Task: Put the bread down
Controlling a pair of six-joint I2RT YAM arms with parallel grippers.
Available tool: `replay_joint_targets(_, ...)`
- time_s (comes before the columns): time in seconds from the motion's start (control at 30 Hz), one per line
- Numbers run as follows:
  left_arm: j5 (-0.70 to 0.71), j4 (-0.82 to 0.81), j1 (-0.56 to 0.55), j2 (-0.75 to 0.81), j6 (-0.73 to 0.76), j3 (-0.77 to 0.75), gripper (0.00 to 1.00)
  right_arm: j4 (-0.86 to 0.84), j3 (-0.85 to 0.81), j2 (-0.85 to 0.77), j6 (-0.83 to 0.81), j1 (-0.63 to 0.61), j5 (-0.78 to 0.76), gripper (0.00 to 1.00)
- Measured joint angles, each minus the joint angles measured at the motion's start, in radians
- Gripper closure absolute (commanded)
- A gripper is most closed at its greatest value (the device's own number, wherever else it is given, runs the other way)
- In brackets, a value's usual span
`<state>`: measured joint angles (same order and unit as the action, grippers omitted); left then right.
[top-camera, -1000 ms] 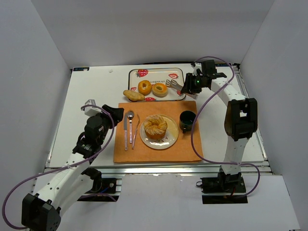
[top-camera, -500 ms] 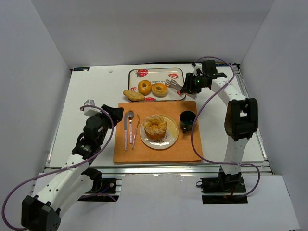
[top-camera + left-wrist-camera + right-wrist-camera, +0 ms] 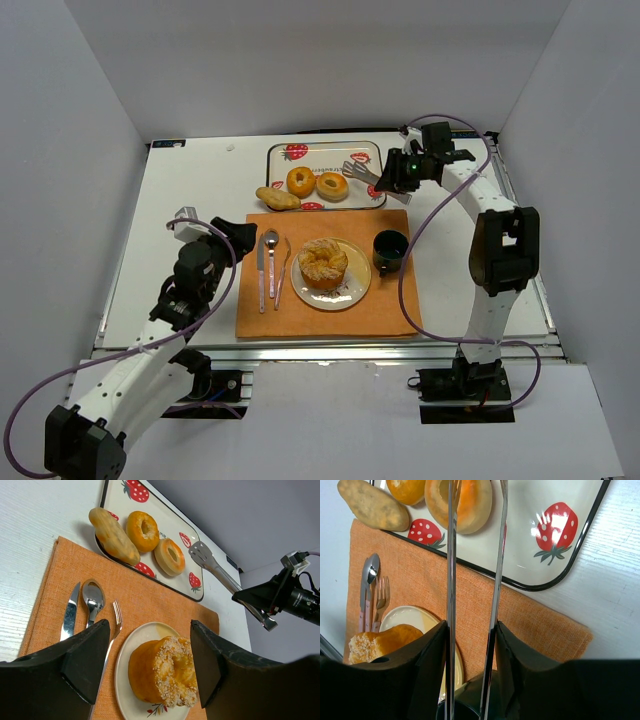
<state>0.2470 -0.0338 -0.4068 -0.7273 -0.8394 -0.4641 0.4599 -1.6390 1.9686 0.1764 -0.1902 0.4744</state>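
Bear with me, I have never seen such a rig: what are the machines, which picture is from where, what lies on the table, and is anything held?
These are two robot arms bolted to the near edge of a table. One picture looks down from above and behind them; the other two come from wrist cameras, so the dark shapes at the bottom are that arm's own fingers. The left gripper is open and empty. The right gripper holds metal tongs over a strawberry tray carrying two ring breads; a long roll lies across its edge. On the orange mat are a knife, spoon, fork, a dark cup and a plate with a sugared ring bread.
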Motion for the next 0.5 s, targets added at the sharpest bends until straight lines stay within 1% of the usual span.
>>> replay_joint_targets(0.5,0.000,-0.005,0.000,-0.018,0.000,0.000,0.25,0.009,0.001,0.014,-0.015,-0.013,0.006,0.50)
